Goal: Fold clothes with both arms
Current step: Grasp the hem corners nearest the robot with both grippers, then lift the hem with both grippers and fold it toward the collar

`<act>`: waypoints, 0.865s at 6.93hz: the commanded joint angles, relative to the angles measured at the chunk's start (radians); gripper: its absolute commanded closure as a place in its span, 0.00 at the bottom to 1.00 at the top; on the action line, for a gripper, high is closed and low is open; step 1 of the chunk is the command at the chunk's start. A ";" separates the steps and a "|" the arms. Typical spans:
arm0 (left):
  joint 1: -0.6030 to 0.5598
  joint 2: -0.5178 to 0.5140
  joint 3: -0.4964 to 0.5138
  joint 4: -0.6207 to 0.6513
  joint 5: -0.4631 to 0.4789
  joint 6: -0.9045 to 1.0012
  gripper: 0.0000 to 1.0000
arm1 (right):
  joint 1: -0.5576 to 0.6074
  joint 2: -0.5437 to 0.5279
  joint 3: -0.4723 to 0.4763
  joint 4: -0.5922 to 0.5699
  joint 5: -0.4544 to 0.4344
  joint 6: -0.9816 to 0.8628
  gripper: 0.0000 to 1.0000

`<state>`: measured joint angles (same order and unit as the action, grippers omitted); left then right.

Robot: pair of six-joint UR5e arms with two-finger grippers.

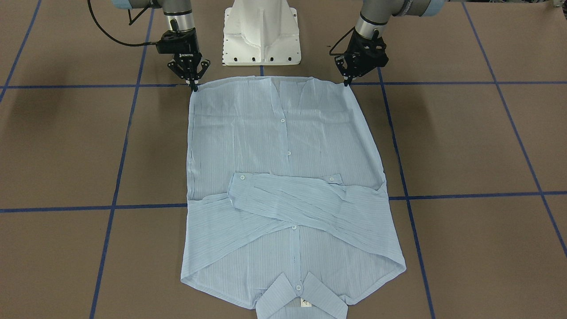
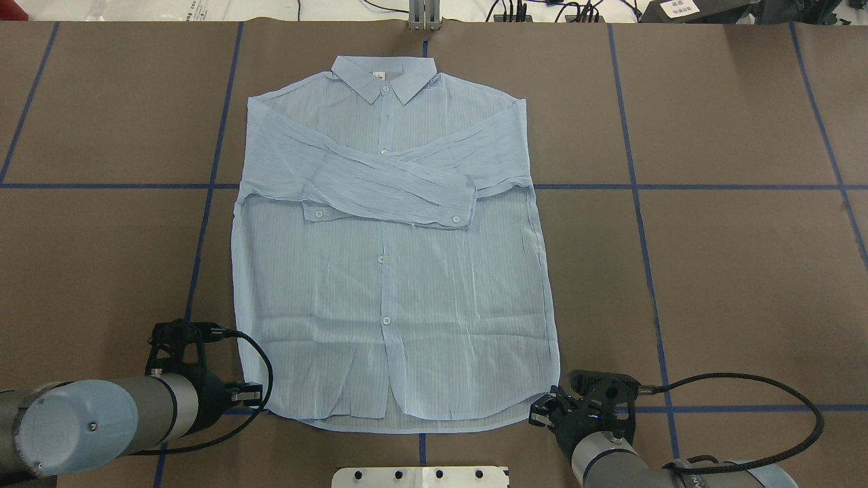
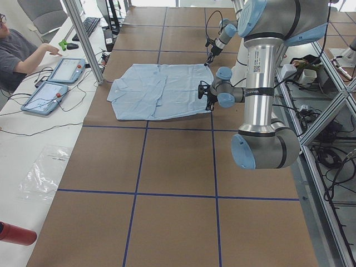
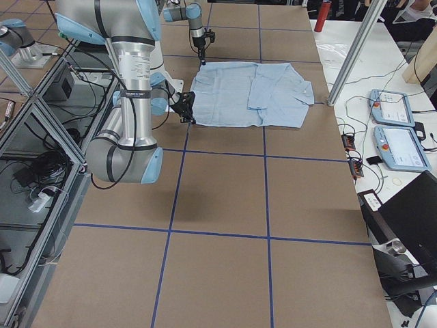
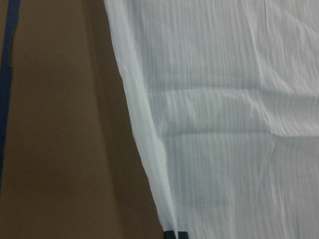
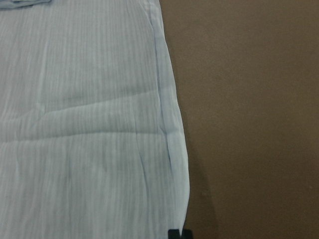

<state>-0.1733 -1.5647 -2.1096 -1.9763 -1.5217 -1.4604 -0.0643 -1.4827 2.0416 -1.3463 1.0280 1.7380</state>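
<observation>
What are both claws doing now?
Left gripper: closed on a hem corner of the thin pale-blue striped shirt.
Right gripper: closed on the other hem corner.

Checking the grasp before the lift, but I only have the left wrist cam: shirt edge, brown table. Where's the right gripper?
Observer: The right gripper sits on the other hem corner of the shirt, and its fingers look pinched shut on the cloth.
Operator: Sleeves clear of the hem?
Observer: Yes. Both sleeves lie crossed over the chest, with the cuffs resting on the shirt body.
Operator: Which way is it facing?
Observer: The collar is at the end opposite the hem, and the button side faces up.
</observation>
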 commanded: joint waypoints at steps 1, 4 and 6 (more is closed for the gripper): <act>0.000 0.002 -0.016 0.000 -0.002 0.000 1.00 | 0.006 -0.001 0.008 -0.002 -0.003 0.000 1.00; -0.003 0.015 -0.247 0.083 -0.068 0.002 1.00 | 0.015 -0.085 0.318 -0.159 0.047 0.000 1.00; 0.002 0.008 -0.497 0.297 -0.162 0.003 1.00 | -0.001 -0.074 0.628 -0.482 0.202 0.006 1.00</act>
<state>-0.1740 -1.5536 -2.4613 -1.7988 -1.6228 -1.4584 -0.0544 -1.5600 2.4867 -1.6493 1.1424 1.7395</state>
